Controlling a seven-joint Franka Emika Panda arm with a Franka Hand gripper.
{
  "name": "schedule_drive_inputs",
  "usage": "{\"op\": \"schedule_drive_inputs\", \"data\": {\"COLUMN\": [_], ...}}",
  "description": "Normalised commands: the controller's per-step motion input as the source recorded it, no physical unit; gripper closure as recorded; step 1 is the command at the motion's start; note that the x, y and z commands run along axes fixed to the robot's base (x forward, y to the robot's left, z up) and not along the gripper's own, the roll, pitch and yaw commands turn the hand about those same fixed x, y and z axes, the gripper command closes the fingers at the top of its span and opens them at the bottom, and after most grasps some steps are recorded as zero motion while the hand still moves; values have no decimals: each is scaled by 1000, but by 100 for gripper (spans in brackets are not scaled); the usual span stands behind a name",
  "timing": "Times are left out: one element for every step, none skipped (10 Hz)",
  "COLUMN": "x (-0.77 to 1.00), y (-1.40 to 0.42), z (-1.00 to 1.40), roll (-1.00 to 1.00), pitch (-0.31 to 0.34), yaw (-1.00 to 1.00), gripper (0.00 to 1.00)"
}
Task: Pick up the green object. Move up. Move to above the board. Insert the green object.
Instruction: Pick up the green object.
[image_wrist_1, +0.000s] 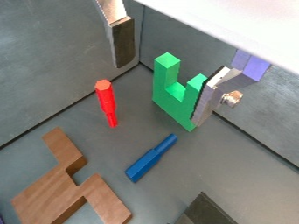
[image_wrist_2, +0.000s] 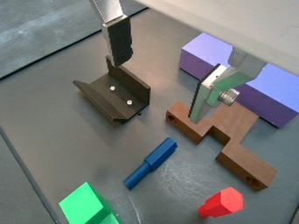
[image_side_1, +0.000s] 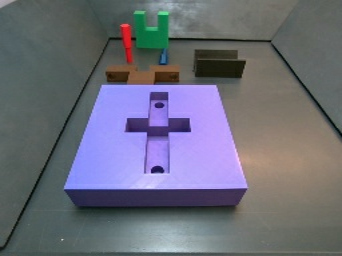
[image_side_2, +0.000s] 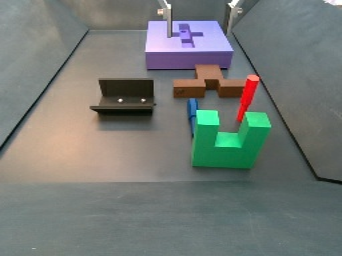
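The green object (image_side_2: 230, 140) is a bright green U-shaped block standing upright on the grey floor; it shows in both side views (image_side_1: 151, 32) and both wrist views (image_wrist_1: 176, 87) (image_wrist_2: 87, 206). The board (image_side_1: 160, 140) is a large purple slab with a cross recess, also in a side view (image_side_2: 187, 45) and a wrist view (image_wrist_2: 239, 74). My gripper (image_wrist_1: 159, 92) is open and empty, held high above the floor. In a side view (image_side_2: 201, 8) only its fingertips (image_side_2: 167, 10) show, at the top edge over the board. It is apart from the green object.
A thin red peg (image_side_2: 249, 98) and a blue peg (image_side_2: 193, 112) are beside the green object. A brown T-shaped block (image_side_2: 207, 80) lies between them and the board. The dark fixture (image_side_2: 127, 97) stands to one side. Raised walls bound the floor.
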Motion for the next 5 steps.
{"op": "schedule_drive_inputs", "data": {"x": [0,0,0,-11,-66], "y": [0,0,0,383,894], "z": [0,-89,-40,-237,-123], "roll": [-6,-103,0,-173,-260], "pitch": [0,-14,-51,-99,-83], "yaw": [0,0,0,-34,0], "gripper": [0,0,0,0,0]}}
